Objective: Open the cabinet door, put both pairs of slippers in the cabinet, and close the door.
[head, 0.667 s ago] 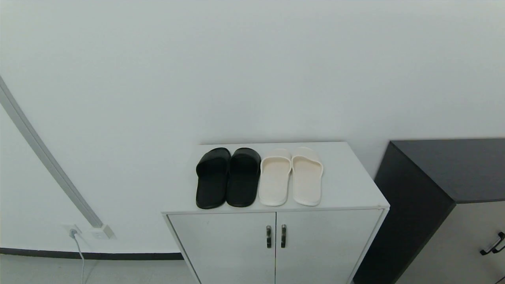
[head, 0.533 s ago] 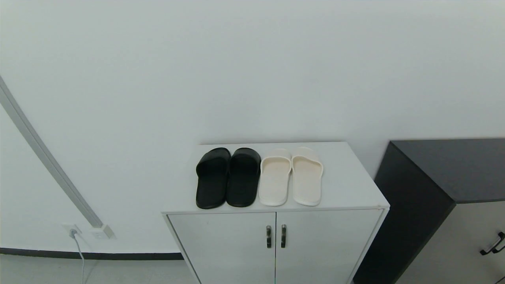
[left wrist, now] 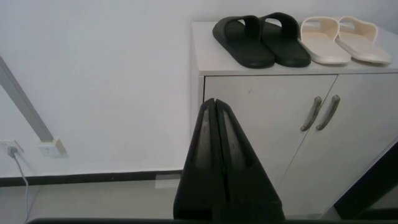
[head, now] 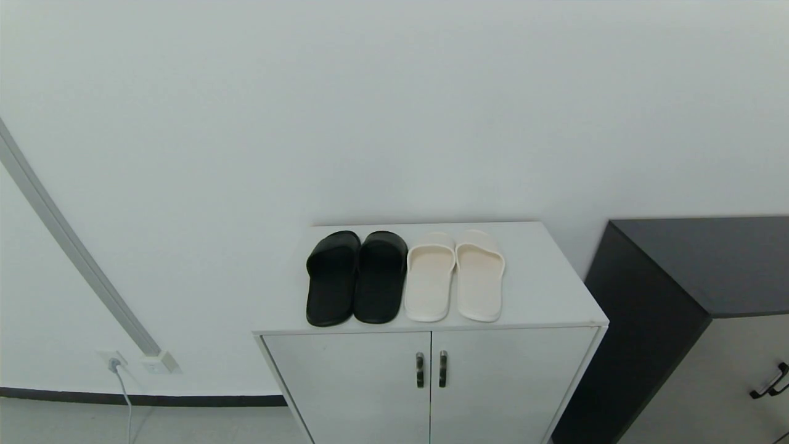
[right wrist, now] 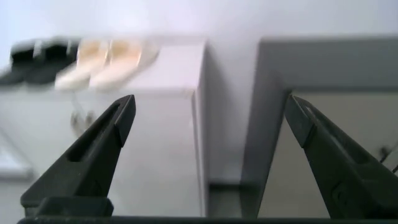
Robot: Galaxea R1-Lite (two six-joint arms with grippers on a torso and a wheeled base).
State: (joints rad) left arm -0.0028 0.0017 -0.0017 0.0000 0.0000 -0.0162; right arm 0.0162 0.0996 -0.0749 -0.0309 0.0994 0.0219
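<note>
A white cabinet (head: 542, 290) stands against the wall with both doors shut, two dark handles (head: 431, 369) meeting at the middle. On its top lie a black pair of slippers (head: 356, 277) on the left and a cream pair of slippers (head: 455, 275) on the right, side by side. My left gripper (left wrist: 215, 106) is shut, its fingers pressed together, some way in front of the cabinet (left wrist: 261, 106) at door height; the slippers (left wrist: 261, 41) lie above. My right gripper (right wrist: 208, 112) is open, wide apart, with the cabinet (right wrist: 180, 87) and cream slippers (right wrist: 102, 62) far ahead.
A dark cabinet (head: 690, 277) with a pale front and black handle (head: 770, 382) stands close on the right. On the left wall a slanted grey conduit (head: 68, 246) runs down to a socket with a plugged cable (head: 114, 364). Bare floor lies left of the white cabinet.
</note>
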